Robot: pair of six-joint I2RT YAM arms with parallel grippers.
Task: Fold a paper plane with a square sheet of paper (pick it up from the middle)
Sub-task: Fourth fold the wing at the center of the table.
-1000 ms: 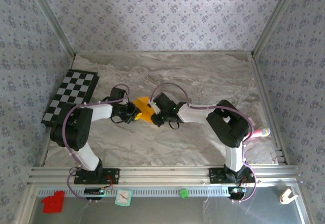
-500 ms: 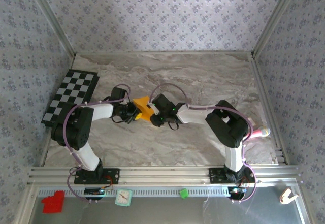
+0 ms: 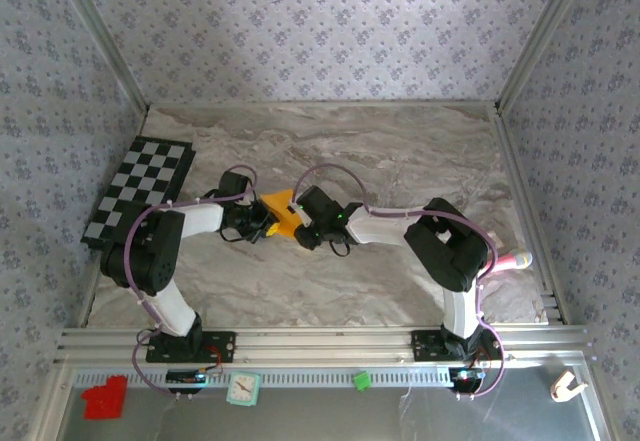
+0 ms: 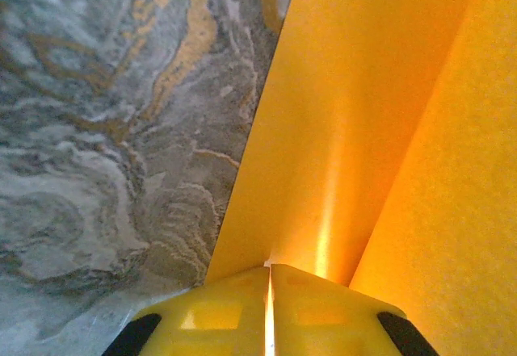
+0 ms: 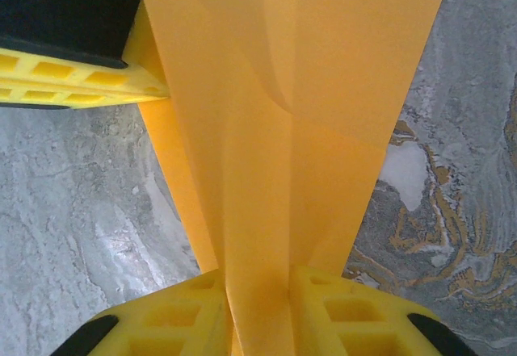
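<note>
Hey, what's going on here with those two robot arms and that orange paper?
Both arms meet over the middle of the marble table, working one orange sheet of paper. The left gripper is shut on one side of it, and the right gripper pinches a folded strip from the other side. The sheet shows creases but is not yet a pointed plane.

Walls point(image 3: 320, 31) papered in pale grey with a small floral print stood on three sides of a marble-patterned table point(image 3: 420, 151). Aluminium rails point(image 3: 320, 339) framed it, and a black-and-white checkered mat point(image 3: 140, 193) lay at its left edge.
</note>
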